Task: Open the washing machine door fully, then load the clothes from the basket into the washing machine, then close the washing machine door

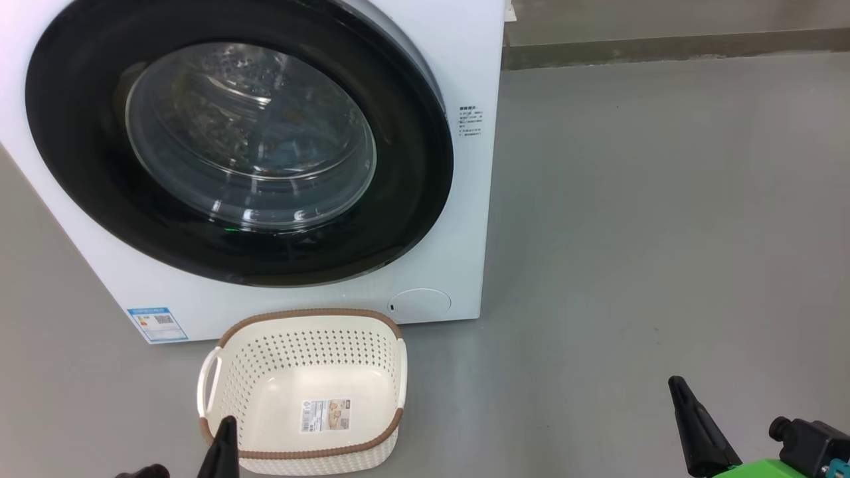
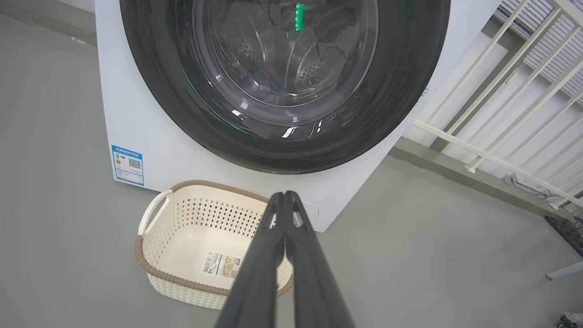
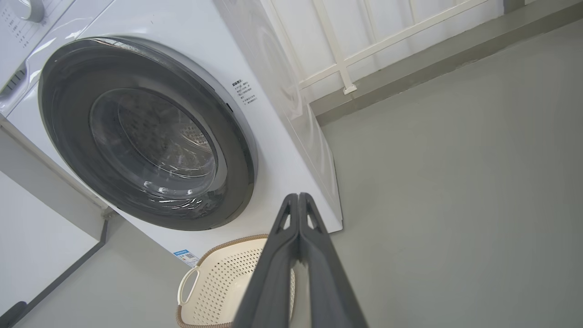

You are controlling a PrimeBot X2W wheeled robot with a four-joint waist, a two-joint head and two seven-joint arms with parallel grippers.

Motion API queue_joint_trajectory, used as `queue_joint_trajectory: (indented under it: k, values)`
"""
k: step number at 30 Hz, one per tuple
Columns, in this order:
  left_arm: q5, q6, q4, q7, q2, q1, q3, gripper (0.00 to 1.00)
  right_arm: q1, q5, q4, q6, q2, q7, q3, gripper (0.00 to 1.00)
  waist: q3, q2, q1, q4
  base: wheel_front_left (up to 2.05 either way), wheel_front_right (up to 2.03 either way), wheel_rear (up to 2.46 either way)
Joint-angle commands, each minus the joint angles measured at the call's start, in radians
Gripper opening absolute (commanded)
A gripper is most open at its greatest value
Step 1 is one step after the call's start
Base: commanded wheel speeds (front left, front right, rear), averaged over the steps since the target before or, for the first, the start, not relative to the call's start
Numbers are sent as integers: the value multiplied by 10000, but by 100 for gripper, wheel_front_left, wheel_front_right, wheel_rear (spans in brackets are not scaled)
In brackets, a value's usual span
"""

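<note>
Left end effector (image 2: 286, 200) and right end effector (image 3: 298, 202), fingers pressed together and empty, sit low in frame. The door (image 1: 239, 143), upper left, looks shut. The basket (image 1: 309, 313) below it is empty. Loading seems done, so retreat without nudging the basket.

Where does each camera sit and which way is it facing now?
Head: on the head, looking down at the washing machine door and basket; left gripper, right gripper at bottom.
Left wrist: faces the door head-on, over the basket, along its shut fingers.
Right wrist: views the door obliquely from its right, along shut fingers.
All share door and basket.
</note>
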Motion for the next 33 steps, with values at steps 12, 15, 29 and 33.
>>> queue_joint_trajectory:
  k: [12, 15, 29, 33]
  values:
    - [-1488, -266, -84, 336, 32, -638, 524, 0, -684, 1620, 94, 1, -161, 169, -6, 0, 61, 0, -1, -43, 0, 0, 0]
    - [-1818, -305, -60, 417, 23, -680, 607, 0, -745, 1967, 171, 1, -168, 212, -13, 0, 77, 0, -1, -53, 0, 0, 0]
    - [-3458, -499, 64, 824, -25, -889, 1024, 0, -1049, 3689, 554, 2, -200, 435, -58, 0, 152, 0, -1, -106, 0, 0, 0]
    - [-3896, -551, 97, 934, -39, -945, 1136, 0, -1130, 4147, 657, 2, -206, 496, -72, 0, 172, 0, -1, -120, 0, 0, 0]
